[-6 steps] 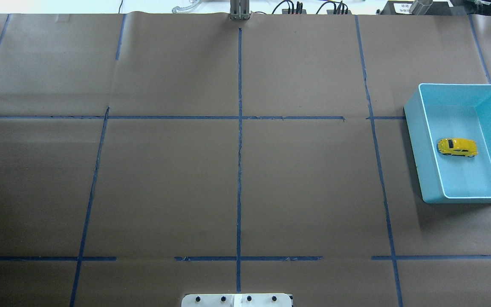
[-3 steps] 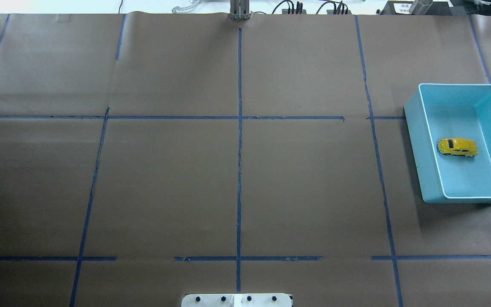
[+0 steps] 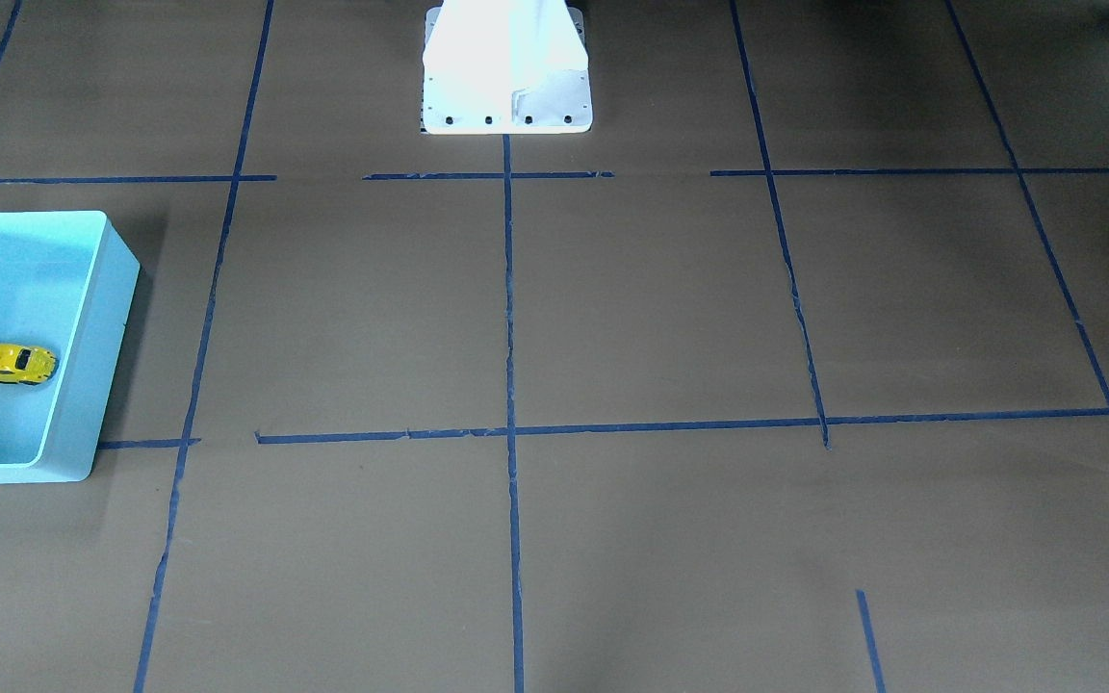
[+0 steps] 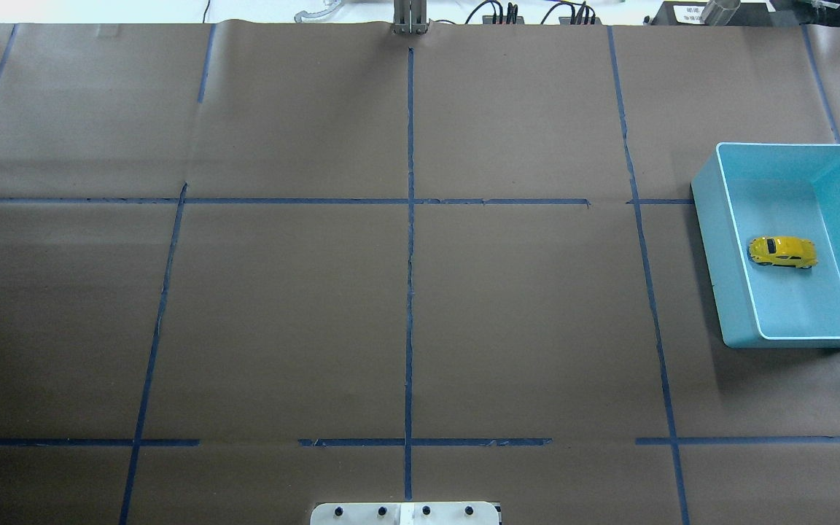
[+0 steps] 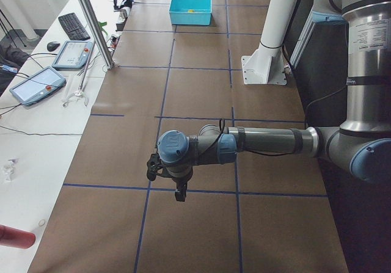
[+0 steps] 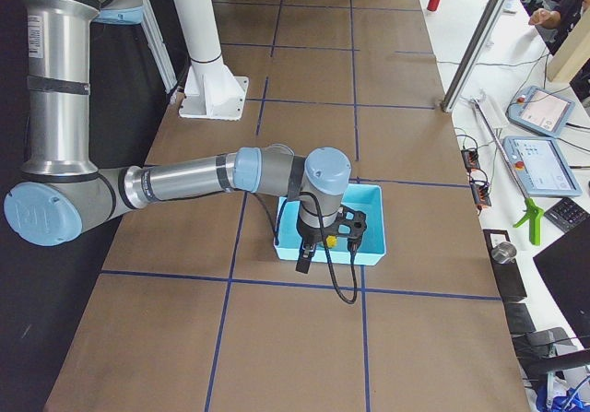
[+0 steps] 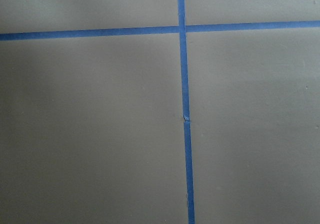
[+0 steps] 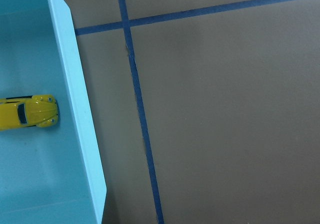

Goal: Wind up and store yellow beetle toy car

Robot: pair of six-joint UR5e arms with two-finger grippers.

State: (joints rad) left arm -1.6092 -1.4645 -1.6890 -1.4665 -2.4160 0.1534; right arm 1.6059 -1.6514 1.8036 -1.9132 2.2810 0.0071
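Robotics lab: tape-gridded table point(image 4: 281, 313), teach pendants point(image 5: 35, 83).

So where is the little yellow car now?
In the overhead view, the yellow car sits inside the light blue bin on the right side, near the bin's left wall.

No text legible, it seems.

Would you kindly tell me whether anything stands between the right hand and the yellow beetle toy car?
Nothing visible does. The yellow beetle toy car lies alone on the floor of the open light blue bin, with the right hand hanging near that bin's side; nothing covers the car.
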